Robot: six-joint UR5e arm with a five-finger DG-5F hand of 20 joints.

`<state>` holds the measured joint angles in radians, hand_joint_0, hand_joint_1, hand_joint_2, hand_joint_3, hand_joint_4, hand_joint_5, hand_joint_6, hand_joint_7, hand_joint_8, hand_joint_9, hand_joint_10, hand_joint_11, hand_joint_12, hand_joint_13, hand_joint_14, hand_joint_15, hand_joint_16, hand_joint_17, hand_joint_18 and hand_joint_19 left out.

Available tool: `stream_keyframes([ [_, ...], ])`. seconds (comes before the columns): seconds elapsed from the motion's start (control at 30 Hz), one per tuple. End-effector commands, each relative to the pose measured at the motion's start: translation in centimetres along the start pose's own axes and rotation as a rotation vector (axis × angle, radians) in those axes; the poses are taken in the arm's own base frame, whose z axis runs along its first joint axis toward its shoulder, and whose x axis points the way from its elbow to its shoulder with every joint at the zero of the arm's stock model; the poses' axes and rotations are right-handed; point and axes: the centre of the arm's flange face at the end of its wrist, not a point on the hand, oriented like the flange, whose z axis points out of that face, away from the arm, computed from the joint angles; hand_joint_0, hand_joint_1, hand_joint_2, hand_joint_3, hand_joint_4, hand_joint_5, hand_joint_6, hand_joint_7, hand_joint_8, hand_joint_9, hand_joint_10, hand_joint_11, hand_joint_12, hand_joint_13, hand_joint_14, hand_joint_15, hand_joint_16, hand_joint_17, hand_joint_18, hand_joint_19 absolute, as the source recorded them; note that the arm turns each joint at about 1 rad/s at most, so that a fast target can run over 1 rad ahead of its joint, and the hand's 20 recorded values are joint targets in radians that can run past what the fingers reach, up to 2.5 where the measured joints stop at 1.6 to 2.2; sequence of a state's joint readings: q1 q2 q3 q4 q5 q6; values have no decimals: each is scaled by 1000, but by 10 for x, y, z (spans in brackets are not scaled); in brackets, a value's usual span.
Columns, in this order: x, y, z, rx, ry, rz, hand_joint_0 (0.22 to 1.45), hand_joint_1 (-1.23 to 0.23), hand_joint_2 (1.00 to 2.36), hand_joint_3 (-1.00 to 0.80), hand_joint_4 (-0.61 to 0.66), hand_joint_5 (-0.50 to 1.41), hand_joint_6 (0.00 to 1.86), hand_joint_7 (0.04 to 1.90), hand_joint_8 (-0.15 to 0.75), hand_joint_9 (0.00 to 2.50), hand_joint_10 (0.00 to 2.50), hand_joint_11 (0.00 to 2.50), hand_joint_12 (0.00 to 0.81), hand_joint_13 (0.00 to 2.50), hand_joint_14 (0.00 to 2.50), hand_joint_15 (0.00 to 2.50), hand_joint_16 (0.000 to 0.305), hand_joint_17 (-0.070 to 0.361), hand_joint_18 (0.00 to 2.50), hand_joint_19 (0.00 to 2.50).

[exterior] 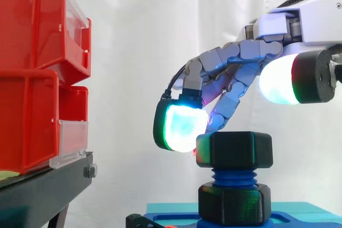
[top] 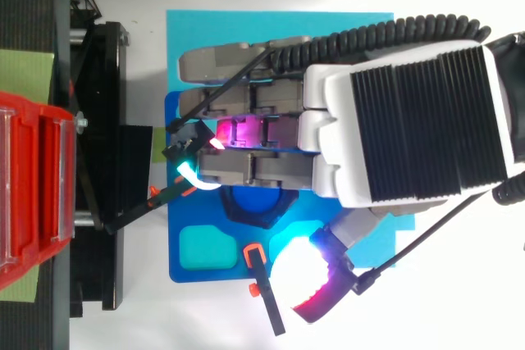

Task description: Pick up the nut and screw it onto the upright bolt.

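**Camera placement**

The side view is taken level, at about the height of the nut (exterior: 235,149), and from close in. It faces a white curtain (exterior: 160,25). The hand (exterior: 251,52) is seen entering from the right edge, and the red bins (exterior: 32,73) are cut off by the left edge.

The top view is taken from overhead, looking straight down, and a wider area is covered. The bins lie at its left edge and the hand comes in from the right.

Shared by both views: hand, nut, blue base (top: 221,275), bins, black stand (exterior: 43,190).
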<state>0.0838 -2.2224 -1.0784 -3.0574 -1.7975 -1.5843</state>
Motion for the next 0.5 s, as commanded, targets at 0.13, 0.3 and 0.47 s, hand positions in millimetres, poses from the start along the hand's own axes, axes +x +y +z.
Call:
stream_keyframes([
  [0.13, 1, -9, -4, 4, 1, 0, 538, -167, 1000, -500, 147, -3, 505, 1336, 266, 996, 0, 0, 247, 556, 0, 0, 22, 51, 185, 0],
  [0.3, 1, -19, -9, 8, 1, -7, 545, -193, 1000, -500, 156, 16, 503, 1429, 271, 1059, 0, 0, 236, 605, 0, 0, 21, 47, 237, 0],
  [0.47, 1, -24, -12, 5, 5, -16, 552, -236, 1000, -500, 135, 44, 586, 1311, 264, 1237, 1, 3, 203, 744, 0, 0, 16, 35, 385, 0],
])
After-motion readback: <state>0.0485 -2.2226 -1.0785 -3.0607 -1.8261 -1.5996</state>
